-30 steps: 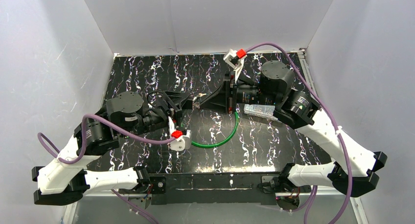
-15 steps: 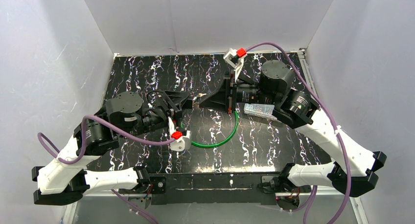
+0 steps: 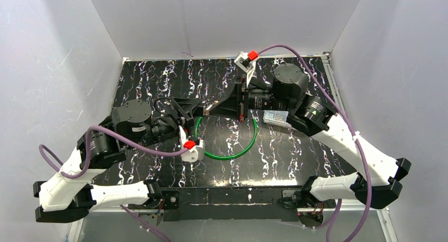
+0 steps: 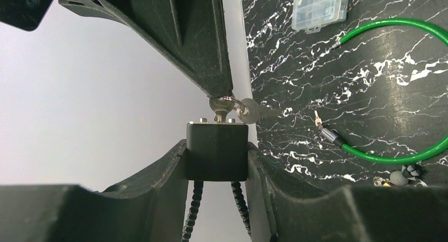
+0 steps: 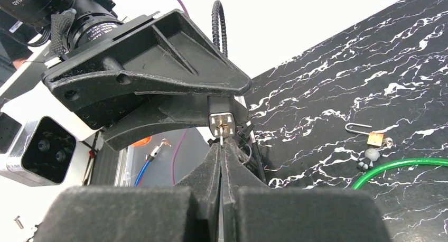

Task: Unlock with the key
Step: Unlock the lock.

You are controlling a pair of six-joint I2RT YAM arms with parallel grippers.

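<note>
Our left end effector (image 4: pixel 216 158) is clamping the black padlock (image 4: pixel 216 147) by its two sides, and we are seeing it holding the body up off the bench (image 3: pixel 296 157), keyway face turned toward the other arm. Facing it head-on, our right end effector (image 5: pixel 222 147) is pinching the key (image 4: pixel 221 105), fingers squeezed tight together, and the blade is sitting in the keyway; how deep it is reaching, we cannot tell. A second key (image 4: pixel 253 112) is dangling off the same ring, just beside the first. Down on the bench a green cable (image 3: pixel 228 157) is lying in an open loop below the two wrists, its metal ends apart, and a clear plastic box (image 3: pixel 276 117) is resting near the right arm. Near the cable, a small brass-coloured piece (image 5: pixel 376 139) is lying flat.
</note>
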